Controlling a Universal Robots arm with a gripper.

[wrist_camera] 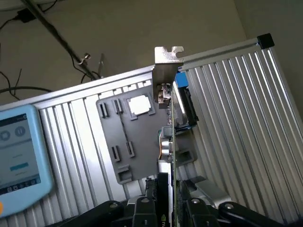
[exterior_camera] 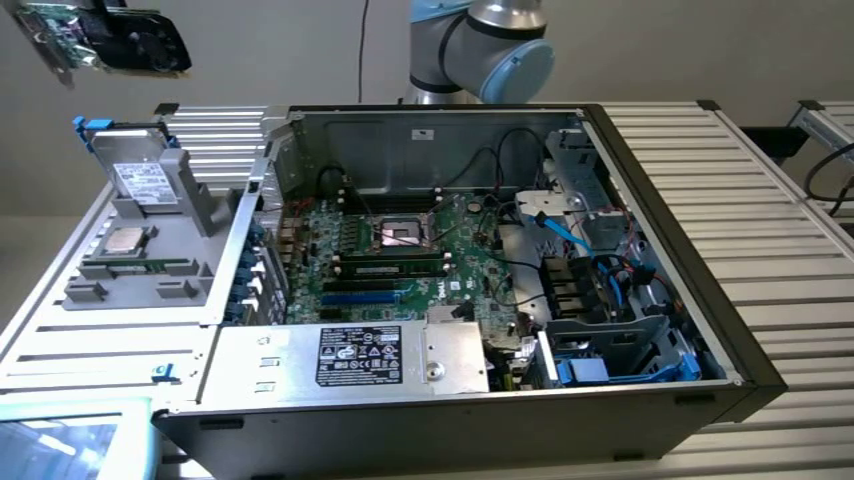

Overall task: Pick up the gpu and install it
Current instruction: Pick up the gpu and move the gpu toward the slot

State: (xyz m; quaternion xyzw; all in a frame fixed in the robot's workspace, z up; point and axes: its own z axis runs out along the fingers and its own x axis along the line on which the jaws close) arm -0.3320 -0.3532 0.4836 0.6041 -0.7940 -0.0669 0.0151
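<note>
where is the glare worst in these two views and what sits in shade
exterior view: the screen in the near corner on the exterior view's left washes out pale, and the case lies shaded inside; wrist view: the chip on the grey tray blows out white, while the gpu in the gripper shows a shaded bracket

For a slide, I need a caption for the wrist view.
Gripper holds the gpu edge-on above a grey parts tray.

gpu (exterior_camera: 114, 40) | look: green board, glossy black shroud, silver end bracket | state: aloft, tilted | place: far left of the exterior view, high up | wrist view: edge-on
</note>
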